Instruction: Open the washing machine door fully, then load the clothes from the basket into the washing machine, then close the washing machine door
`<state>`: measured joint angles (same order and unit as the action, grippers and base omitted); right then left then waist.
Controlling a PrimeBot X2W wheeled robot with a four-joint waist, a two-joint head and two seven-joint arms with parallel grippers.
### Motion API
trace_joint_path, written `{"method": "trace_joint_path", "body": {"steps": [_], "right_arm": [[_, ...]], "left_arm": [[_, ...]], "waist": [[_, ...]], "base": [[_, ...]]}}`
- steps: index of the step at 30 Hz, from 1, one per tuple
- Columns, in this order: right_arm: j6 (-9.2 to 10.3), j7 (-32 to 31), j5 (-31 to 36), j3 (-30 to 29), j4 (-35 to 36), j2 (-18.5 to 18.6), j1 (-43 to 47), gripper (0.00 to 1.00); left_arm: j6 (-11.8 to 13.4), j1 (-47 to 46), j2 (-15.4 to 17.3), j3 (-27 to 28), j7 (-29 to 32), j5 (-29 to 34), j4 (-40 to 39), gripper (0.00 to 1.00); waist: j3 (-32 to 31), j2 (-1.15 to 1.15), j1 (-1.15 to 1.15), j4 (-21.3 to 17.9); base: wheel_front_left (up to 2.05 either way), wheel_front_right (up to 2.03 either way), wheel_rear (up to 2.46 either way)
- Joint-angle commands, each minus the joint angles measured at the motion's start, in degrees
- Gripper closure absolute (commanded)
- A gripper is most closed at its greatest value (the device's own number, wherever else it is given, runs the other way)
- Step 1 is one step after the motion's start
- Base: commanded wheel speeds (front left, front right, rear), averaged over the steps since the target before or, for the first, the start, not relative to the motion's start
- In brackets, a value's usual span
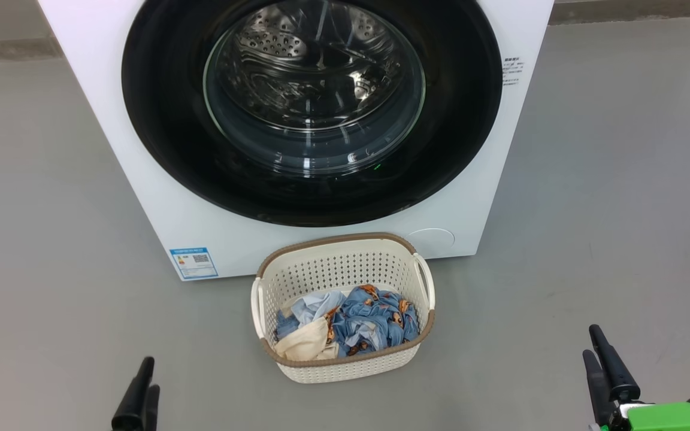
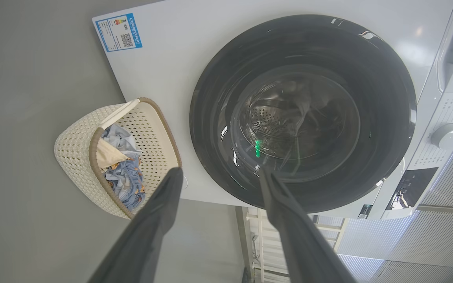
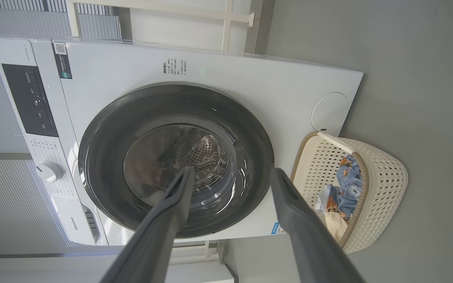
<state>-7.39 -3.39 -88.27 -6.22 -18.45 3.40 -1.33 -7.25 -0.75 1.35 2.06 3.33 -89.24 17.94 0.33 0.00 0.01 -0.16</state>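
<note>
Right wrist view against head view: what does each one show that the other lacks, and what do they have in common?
Right wrist view: the dark control panel and the round knob. Head view: the left gripper at the lower left. Both: the washing machine with its washing machine door shut, the basket holding the clothes before it, and the open right gripper.

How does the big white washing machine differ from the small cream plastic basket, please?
The washing machine dwarfs the basket. The machine is shut by its round black door; the basket is open. The machine's drum looks empty; the basket holds blue and cream clothes. Both stand on the grey floor.
</note>
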Motion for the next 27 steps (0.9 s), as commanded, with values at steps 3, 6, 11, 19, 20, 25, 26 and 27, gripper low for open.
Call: {"method": "trace_joint_path", "body": {"steps": [3, 6, 11, 19, 20, 25, 26, 27], "right_arm": [[-0.03, 0.9, 1.7, 0.8, 1.8, 1.4, -3.1, 0.00], [-0.03, 1.5, 3.4, 1.1, 2.0, 2.0, -3.5, 0.00], [-0.03, 2.3, 6.9, 1.5, 2.4, 2.7, -4.0, 0.00], [-0.04, 3.6, 13.6, 2.2, 3.4, 3.7, -4.6, 0.00], [-0.04, 3.8, 14.5, 2.3, 3.6, 3.9, -4.6, 0.00], [-0.04, 4.7, 19.6, 3.0, 4.5, 4.6, -4.9, 0.00], [-0.04, 4.8, 20.6, 3.1, 4.6, 4.7, -4.9, 0.00], [-0.04, 5.0, 21.5, 3.3, 4.7, 4.8, -4.9, 0.00]], "left_arm": [[-0.1, -3.0, 1.5, 0.1, -0.8, 2.2, -2.3, 0.00], [-0.1, -3.3, 1.7, -0.1, -1.3, 4.1, -2.7, 0.00], [-0.1, -3.6, 2.0, -0.3, -2.1, 8.0, -3.4, 0.00], [-0.1, -3.9, 3.0, -1.0, -3.5, 15.0, -4.2, 0.00], [-0.1, -4.0, 3.2, -1.1, -3.7, 16.1, -4.3, 0.00], [-0.1, -4.2, 3.9, -1.8, -4.5, 21.0, -4.6, 0.00], [-0.1, -4.3, 4.1, -2.0, -4.7, 22.0, -4.6, 0.00], [-0.1, -4.3, 4.3, -2.1, -4.8, 22.9, -4.6, 0.00]], "waist": [[0.1, 0.00, -0.01, 0.0], [0.1, 0.00, -0.01, -0.1], [0.3, 0.00, -0.01, -0.2], [0.4, 0.00, -0.01, -0.2], [0.5, 0.00, -0.01, -0.2], [0.5, 0.00, -0.01, -0.3], [0.5, 0.00, -0.01, -0.3], [0.5, 0.00, -0.01, -0.3]], "base": [[0.00, 0.00, 0.00], [0.00, 0.00, 0.00], [0.00, 0.00, 0.00], [0.00, 0.00, 0.00], [0.00, 0.00, 0.00], [0.00, 0.00, 0.00], [0.00, 0.00, 0.00], [0.00, 0.00, 0.00]]}}
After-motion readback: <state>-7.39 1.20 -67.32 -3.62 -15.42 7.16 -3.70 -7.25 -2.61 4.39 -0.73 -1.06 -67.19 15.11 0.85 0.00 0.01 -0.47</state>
